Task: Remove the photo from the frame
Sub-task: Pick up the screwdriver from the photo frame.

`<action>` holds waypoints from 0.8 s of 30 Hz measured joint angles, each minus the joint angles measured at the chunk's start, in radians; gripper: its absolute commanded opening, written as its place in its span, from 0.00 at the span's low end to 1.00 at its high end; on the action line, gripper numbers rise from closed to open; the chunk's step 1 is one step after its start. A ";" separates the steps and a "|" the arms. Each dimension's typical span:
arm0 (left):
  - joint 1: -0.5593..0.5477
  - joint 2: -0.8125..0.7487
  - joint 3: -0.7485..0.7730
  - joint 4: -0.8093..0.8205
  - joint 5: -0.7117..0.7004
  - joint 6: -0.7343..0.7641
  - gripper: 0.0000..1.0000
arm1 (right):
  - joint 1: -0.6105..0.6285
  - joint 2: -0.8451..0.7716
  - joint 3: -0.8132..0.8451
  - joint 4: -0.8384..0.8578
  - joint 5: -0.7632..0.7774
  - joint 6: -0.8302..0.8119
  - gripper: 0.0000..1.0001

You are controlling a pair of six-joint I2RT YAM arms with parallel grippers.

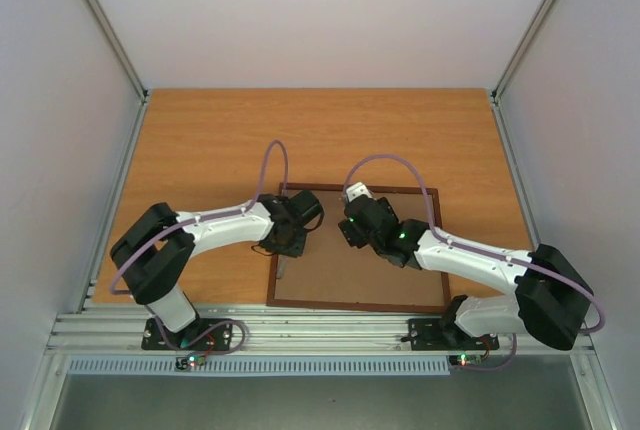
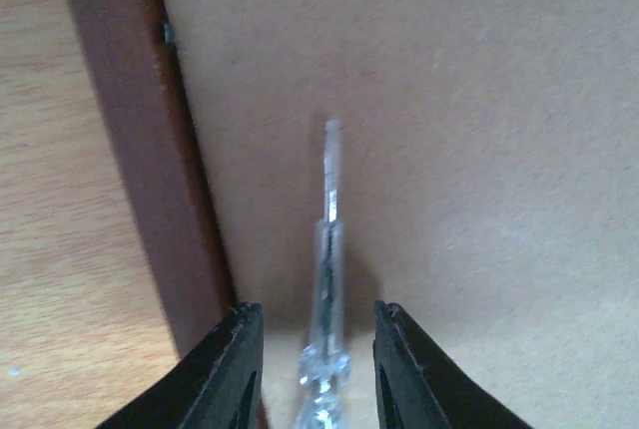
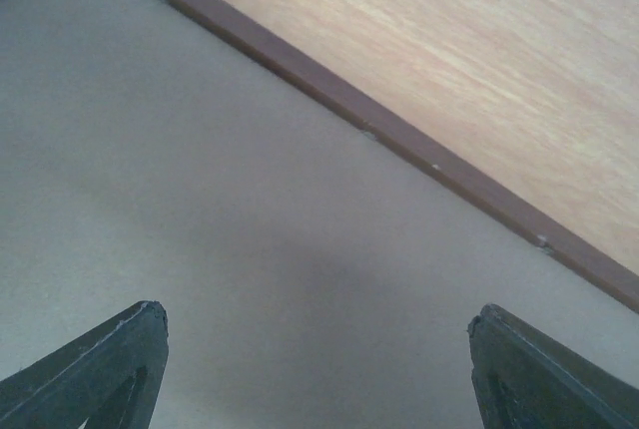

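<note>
The frame lies face down on the wooden table, its plain brown back facing up. The photo is hidden. My left gripper is low over the frame's left side. In the left wrist view it is open, with a thin silvery screwdriver-like tool lying between the fingers without touching them, next to the dark rail. My right gripper hangs over the back near the far edge. It is wide open and empty above the backing board.
The orange-brown table extends beyond the frame on the far and left sides. White walls with metal posts close in the sides. An aluminium rail runs along the near edge by the arm bases.
</note>
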 measured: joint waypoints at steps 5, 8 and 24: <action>-0.020 0.063 0.048 -0.010 -0.016 -0.005 0.17 | -0.006 -0.039 -0.022 0.006 0.050 -0.002 0.83; -0.023 0.070 0.061 -0.016 -0.016 -0.004 0.11 | -0.007 -0.044 -0.028 0.011 0.068 -0.002 0.83; -0.009 -0.018 0.074 -0.087 -0.084 -0.004 0.00 | -0.008 -0.095 -0.057 0.017 0.132 -0.002 0.82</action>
